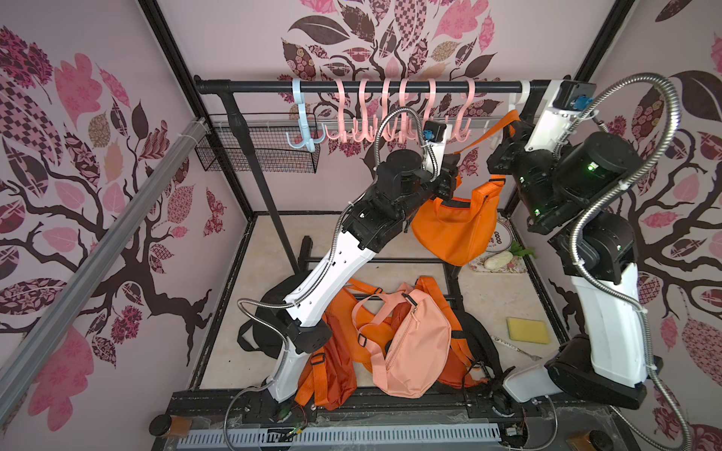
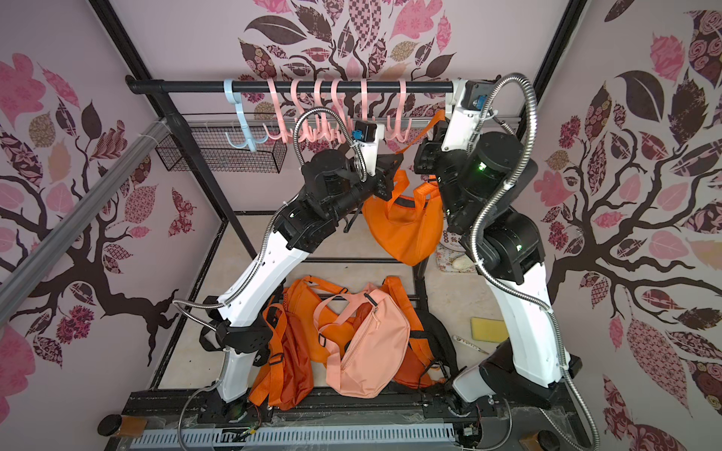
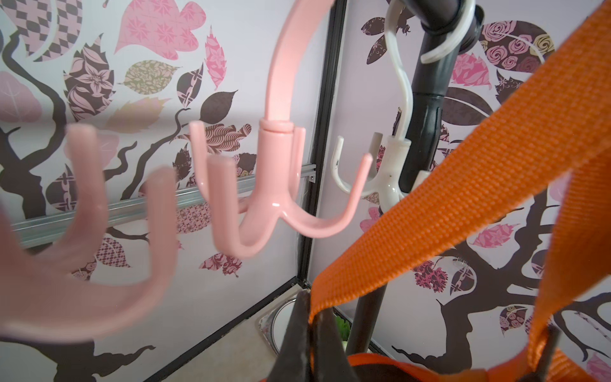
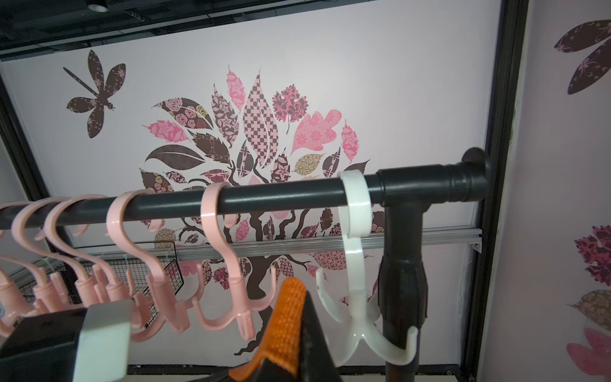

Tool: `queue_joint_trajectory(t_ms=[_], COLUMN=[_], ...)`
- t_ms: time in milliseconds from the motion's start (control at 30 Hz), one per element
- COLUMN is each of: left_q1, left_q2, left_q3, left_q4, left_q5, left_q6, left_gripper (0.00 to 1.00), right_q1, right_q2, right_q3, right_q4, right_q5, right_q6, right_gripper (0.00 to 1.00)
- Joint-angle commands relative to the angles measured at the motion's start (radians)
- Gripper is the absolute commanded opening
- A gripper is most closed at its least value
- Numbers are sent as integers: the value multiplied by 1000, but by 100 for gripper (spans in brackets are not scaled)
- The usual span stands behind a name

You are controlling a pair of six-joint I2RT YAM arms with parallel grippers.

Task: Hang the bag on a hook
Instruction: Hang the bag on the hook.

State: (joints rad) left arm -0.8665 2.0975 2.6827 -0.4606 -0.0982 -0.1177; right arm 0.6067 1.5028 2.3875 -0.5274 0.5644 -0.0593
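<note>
An orange bag (image 1: 453, 230) (image 2: 406, 226) hangs in the air below the black rail (image 1: 273, 85), held by both arms. My left gripper (image 3: 312, 317) (image 1: 449, 175) is shut on its orange strap (image 3: 463, 185) just above the bag. The strap runs up and right to my right gripper (image 4: 297, 297) (image 1: 506, 131), which is shut on a folded loop of it. That loop sits between the last pink hook (image 4: 238, 297) (image 3: 277, 185) and the white hook (image 4: 358, 307) (image 3: 390, 178) at the rail's right end, level with their prongs. No hook carries the strap.
Several pink hooks and a blue hook (image 1: 301, 117) hang along the rail. A wire basket (image 1: 258, 148) is fixed at back left. On the floor lie a peach bag (image 1: 414, 343), more orange bags (image 1: 328, 371), a yellow sponge (image 1: 527, 330) and a plate (image 1: 504, 254). The rack's black post (image 4: 401, 264) stands beside the white hook.
</note>
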Motion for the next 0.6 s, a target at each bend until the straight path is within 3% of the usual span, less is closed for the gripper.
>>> queue_joint_trajectory(t_ms=[0,333,467,567], left_q1=[13,37,40,39], left_q2=[41,73,82,90], left_q3=[29,34,25,21], left_q4=[8,32,24,7], left_q5=[1,18,28,32], left_q6=[-17,-22,-16,-12], left_gripper=[0,0,0,0], right_q1=[-46,-129,-309,-341], right_q2=[28,92,99,92], right_q3=[87,160,150,106], right_q4=[6,-12,-88,-108], right_q5=[-16,-71,-278,-340], right_q6=[59,128,317,347], right_gripper=[0,0,0,0])
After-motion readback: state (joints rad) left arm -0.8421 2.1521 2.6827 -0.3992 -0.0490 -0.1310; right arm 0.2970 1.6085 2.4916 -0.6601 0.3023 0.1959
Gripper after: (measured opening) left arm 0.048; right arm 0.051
